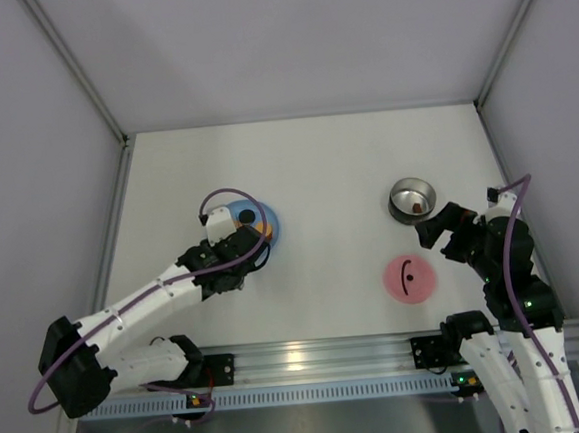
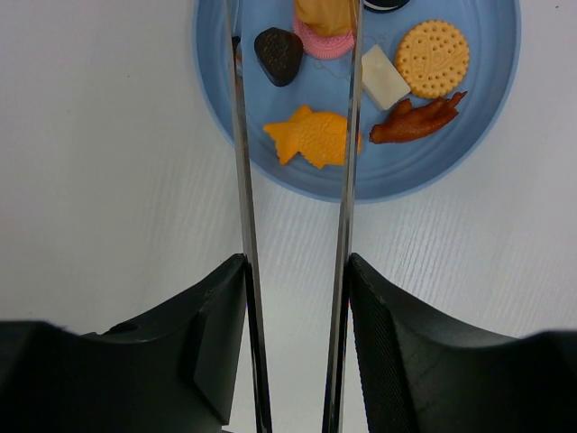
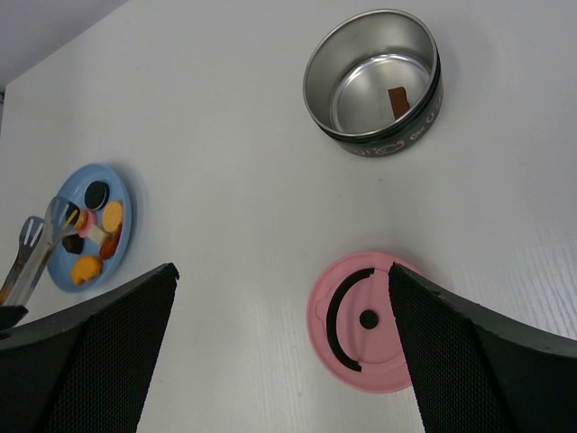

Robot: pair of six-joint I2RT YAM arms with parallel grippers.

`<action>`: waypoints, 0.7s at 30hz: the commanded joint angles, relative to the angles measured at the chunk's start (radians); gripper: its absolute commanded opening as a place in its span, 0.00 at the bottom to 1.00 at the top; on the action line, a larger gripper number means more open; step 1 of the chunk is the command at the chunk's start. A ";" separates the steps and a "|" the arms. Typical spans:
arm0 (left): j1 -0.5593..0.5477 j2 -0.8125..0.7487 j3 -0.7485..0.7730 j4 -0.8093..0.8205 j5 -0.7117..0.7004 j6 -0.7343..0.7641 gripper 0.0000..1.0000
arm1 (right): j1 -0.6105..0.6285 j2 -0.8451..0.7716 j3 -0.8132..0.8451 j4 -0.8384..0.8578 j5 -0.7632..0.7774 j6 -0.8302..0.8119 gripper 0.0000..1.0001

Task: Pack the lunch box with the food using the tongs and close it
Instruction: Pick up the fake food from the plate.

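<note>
My left gripper (image 2: pixel 296 262) holds the silver tongs (image 2: pixel 242 180), whose two slim arms run up over the light-blue plate (image 2: pixel 216 108). A pink and yellow-brown piece (image 2: pixel 325 27) sits between the arms near the top edge; the tips are cut off. Other food on the plate: an orange fish (image 2: pixel 311 137), a round biscuit (image 2: pixel 433 59), a white block (image 2: pixel 383 77), a reddish strip (image 2: pixel 416 122), a dark piece (image 2: pixel 278 56). The steel lunch box (image 3: pixel 372 81) holds one brown piece (image 3: pixel 398 101). My right gripper (image 3: pixel 281 268) hangs open above the pink lid (image 3: pixel 361 320).
White walls close in the table on the left, back and right. In the top view the plate (image 1: pixel 270 228) is left of centre, the lunch box (image 1: pixel 412 200) right, the lid (image 1: pixel 409 279) just in front of it, near the right arm.
</note>
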 commanded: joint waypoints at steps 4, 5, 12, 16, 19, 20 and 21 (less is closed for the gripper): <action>0.017 0.016 -0.005 0.088 0.020 0.054 0.50 | -0.015 0.008 0.007 0.054 -0.007 0.010 0.99; 0.018 0.019 -0.005 0.090 0.023 0.056 0.50 | -0.015 0.008 0.007 0.054 -0.005 0.007 1.00; 0.018 0.019 0.005 0.091 0.033 0.065 0.47 | -0.015 0.016 0.012 0.057 -0.008 0.007 0.99; 0.018 0.016 0.009 0.090 0.044 0.069 0.46 | -0.015 0.020 0.015 0.060 -0.013 0.007 1.00; 0.018 0.016 0.011 0.090 0.055 0.077 0.46 | -0.015 0.022 0.018 0.060 -0.011 0.009 0.99; 0.018 0.018 0.011 0.088 0.058 0.076 0.47 | -0.015 0.020 0.018 0.060 -0.013 0.006 1.00; 0.018 0.018 0.011 0.087 0.061 0.076 0.46 | -0.015 0.022 0.018 0.060 -0.013 0.006 0.99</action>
